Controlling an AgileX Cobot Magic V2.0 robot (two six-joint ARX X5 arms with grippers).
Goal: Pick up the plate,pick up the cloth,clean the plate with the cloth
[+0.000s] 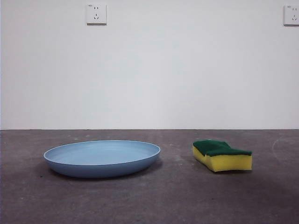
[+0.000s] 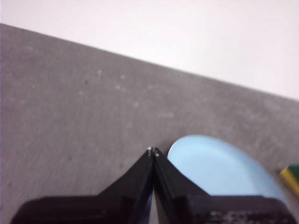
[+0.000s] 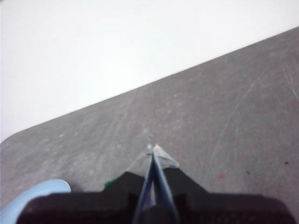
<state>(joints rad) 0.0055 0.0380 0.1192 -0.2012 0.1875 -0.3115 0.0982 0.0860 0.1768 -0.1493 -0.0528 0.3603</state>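
The light-blue plate [image 1: 103,157] lies flat on the grey table, left of centre in the front view. The cloth, a yellow sponge with a dark green top [image 1: 222,155], lies to its right, apart from it. Neither gripper shows in the front view. My left gripper [image 2: 153,151] is shut and empty above the table, with the plate [image 2: 219,165] just beside its tips and a corner of the sponge [image 2: 291,176] beyond. My right gripper [image 3: 153,148] is shut and empty; the plate's edge [image 3: 35,196] and a speck of the sponge's green [image 3: 109,183] show beside its jaws.
The grey table top [image 1: 149,200] runs back to a white wall [image 1: 149,70] with two sockets [image 1: 96,14].
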